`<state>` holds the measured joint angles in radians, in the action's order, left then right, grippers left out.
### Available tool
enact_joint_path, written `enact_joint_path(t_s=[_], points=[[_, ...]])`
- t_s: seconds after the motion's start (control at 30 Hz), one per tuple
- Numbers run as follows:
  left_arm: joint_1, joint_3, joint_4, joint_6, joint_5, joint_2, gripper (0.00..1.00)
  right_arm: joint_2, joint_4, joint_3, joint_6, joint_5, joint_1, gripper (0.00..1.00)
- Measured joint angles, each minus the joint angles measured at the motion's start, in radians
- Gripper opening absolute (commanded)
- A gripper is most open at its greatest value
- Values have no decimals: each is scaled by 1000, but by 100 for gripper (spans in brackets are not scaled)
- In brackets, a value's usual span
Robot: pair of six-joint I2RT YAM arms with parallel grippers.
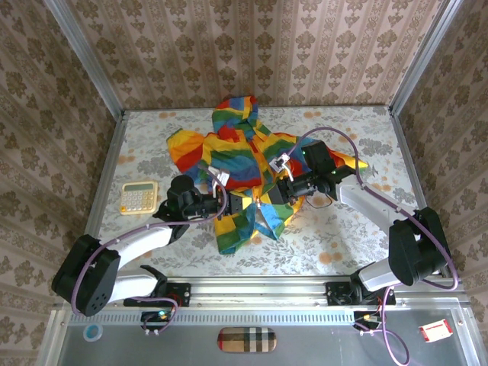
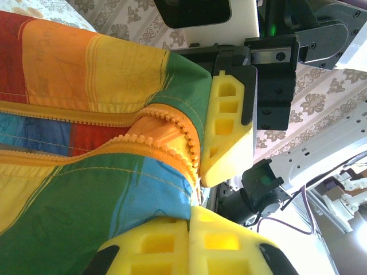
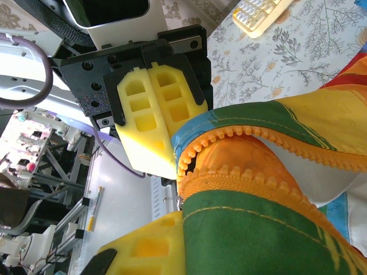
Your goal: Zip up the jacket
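The rainbow-striped jacket [image 1: 236, 149] lies crumpled mid-table, hood toward the back wall. Its lower front hangs between my two grippers. My left gripper [image 1: 223, 203] is shut on the blue-and-green hem beside the orange zipper [image 2: 172, 123]; its yellow pads [image 2: 143, 246] meet with fabric pinched between them. My right gripper [image 1: 280, 188] holds the opposite front edge. One of its fingers [image 3: 143, 252] shows, the other lies under green fabric [image 3: 258, 240]. The two rows of zipper teeth [image 3: 241, 177] run apart and come close together near the grippers. The slider is hidden.
A pale yellow calculator [image 1: 139, 197] sits on the table left of the left arm. Patterned walls close the table at the back and both sides. A metal rail [image 1: 252, 288] with the arm bases runs along the near edge.
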<state>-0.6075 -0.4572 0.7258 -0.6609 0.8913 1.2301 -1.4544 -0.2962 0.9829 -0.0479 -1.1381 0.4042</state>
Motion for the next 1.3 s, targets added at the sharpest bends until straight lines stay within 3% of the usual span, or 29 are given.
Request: enact_joint_path(t_s=[1.3], points=[[14, 39, 10, -19, -41, -68, 0, -21, 8, 13, -11, -19, 27, 0]])
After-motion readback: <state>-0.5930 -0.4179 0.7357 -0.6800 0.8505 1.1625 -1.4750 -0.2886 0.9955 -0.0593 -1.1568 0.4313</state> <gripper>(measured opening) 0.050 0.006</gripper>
